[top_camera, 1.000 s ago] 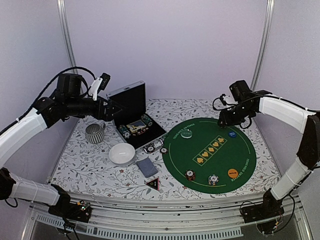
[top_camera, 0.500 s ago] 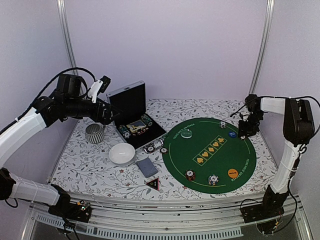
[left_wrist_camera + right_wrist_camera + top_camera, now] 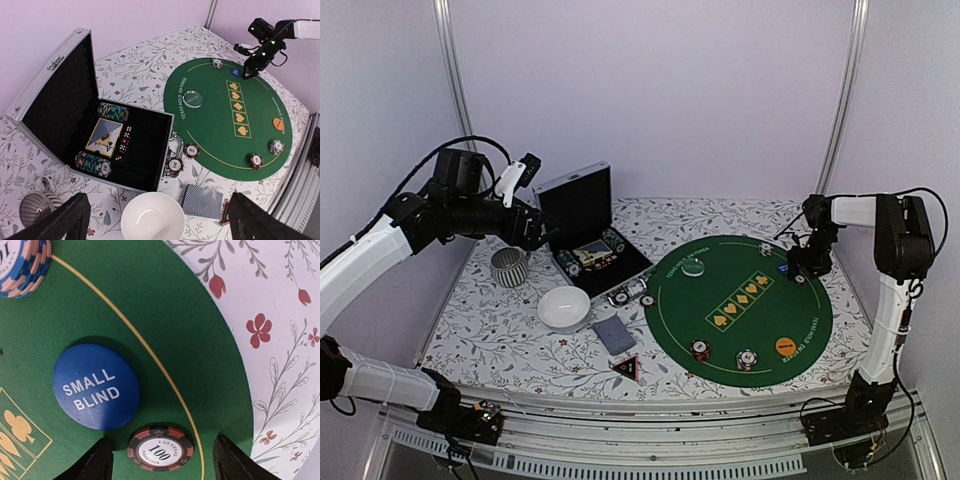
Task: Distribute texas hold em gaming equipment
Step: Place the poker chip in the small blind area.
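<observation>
Risk: the right gripper (image 3: 161, 452) is open, holding nothing, and straddles the red chip (image 3: 160, 447) lying at the 2 o'clock rim of the green mat (image 3: 680, 300) beside the blue disc (image 3: 95, 386), so sideways drift on lifting could knock the chip off the mat. The left gripper (image 3: 157, 212) is wide open and empty above the open case (image 3: 55, 100), which holds two chip rolls (image 3: 113, 111), cards (image 3: 104, 136) and dice (image 3: 125, 140). The bowl (image 3: 131, 226) at the case's 6 o'clock is empty.

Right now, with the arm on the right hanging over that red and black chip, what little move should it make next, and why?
Probably lift the right tool straight up. The 100 chip lies flat on the green mat beside the blue small blind disc, and the fingers stand apart on either side without touching it, so it looks placed.
</observation>
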Tool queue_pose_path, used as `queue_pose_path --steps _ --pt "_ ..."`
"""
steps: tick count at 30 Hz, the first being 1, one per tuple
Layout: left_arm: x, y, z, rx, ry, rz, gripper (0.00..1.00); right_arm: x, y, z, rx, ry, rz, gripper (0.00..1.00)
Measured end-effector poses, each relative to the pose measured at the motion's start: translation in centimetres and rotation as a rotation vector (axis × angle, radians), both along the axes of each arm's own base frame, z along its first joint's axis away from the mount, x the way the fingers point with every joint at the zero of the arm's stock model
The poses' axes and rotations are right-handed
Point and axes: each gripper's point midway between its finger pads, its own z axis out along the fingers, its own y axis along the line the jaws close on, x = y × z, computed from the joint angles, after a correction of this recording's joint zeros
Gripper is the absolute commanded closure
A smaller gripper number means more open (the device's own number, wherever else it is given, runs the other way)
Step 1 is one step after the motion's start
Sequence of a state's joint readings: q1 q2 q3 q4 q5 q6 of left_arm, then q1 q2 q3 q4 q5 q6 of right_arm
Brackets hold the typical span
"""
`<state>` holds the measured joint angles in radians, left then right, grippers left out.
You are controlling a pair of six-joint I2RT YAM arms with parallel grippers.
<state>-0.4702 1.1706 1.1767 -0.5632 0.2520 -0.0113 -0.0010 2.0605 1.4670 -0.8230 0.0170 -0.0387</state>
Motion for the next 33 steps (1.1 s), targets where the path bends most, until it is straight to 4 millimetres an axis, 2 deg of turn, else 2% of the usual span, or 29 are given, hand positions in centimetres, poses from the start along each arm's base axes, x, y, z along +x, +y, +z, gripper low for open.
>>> queue_pose_path --steps 6,8,13,15,20,22,28,30,33 --pt "0.0 0.0 0.0 0.000 0.001 0.001 0.02 0.0 -0.3 0.8 -0.018 -0.012 0.000 0.01" --pt "0.0 0.0 0.0 0.000 0.001 0.001 0.02 0.3 -0.3 2.1 -0.025 -0.040 0.001 0.01" --pt "0.0 0.0 0.0 -0.006 0.007 0.007 0.02 1.5 1.4 8.7 -0.053 -0.205 0.043 0.01" --pt "0.0 0.1 0.0 -0.009 0.011 0.012 0.02 1.8 3.3 11.8 -0.059 -0.296 0.087 0.01" --pt "0.1 0.1 -0.2 -0.020 0.026 0.028 0.02 1.4 9.9 19.7 0.015 -0.557 0.250 0.01" --pt "0.1 0.2 -0.4 -0.023 0.035 0.040 0.02 0.2 12.1 22.9 0.094 -0.680 0.322 0.01" --pt "0.4 0.6 -1.5 -0.027 0.077 0.090 0.02 -4.7 13.1 31.3 0.243 -1.077 0.430 0.01" --pt "0.5 0.7 -1.9 -0.027 0.091 0.101 0.02 -6.1 13.6 32.7 0.279 -1.163 0.466 0.01" --pt "0.9 0.7 -2.9 -0.020 0.124 0.125 0.02 -7.2 14.2 33.1 0.319 -1.219 0.505 0.01"
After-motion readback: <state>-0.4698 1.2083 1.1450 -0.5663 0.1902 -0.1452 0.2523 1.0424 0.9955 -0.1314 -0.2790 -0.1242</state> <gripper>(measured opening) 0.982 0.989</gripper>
